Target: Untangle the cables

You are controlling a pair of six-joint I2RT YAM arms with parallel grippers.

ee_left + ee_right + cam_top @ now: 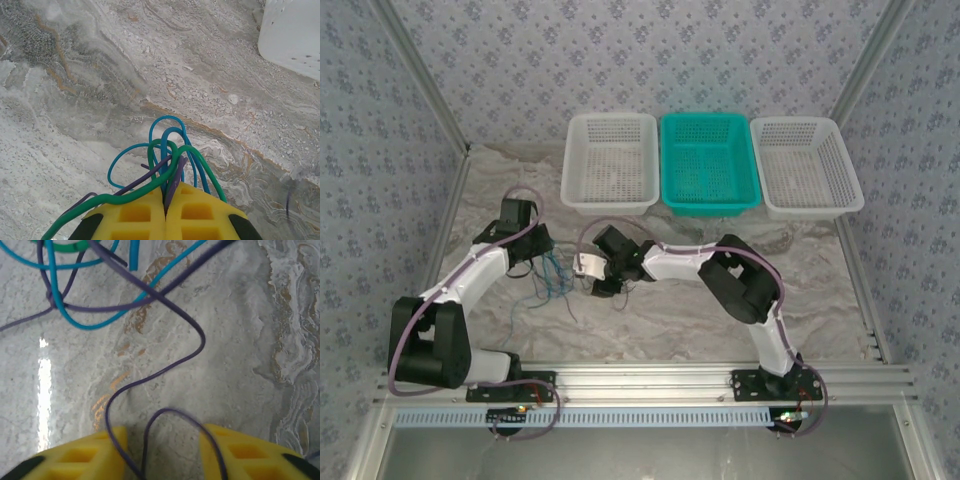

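The left pincer was clenched on the tangled green, blue and dark cables, left of centre on the bench. The right pincer stood released, the dark cable looping between its fingers.

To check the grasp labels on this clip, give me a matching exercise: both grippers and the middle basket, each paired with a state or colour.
Things:
1. left gripper
2. right gripper
3. middle basket

States or colours:
A. teal
B. jaws open, a loop of the dark cable between them
C. jaws shut on the cables

Pairs: 1-C, 2-B, 3-A
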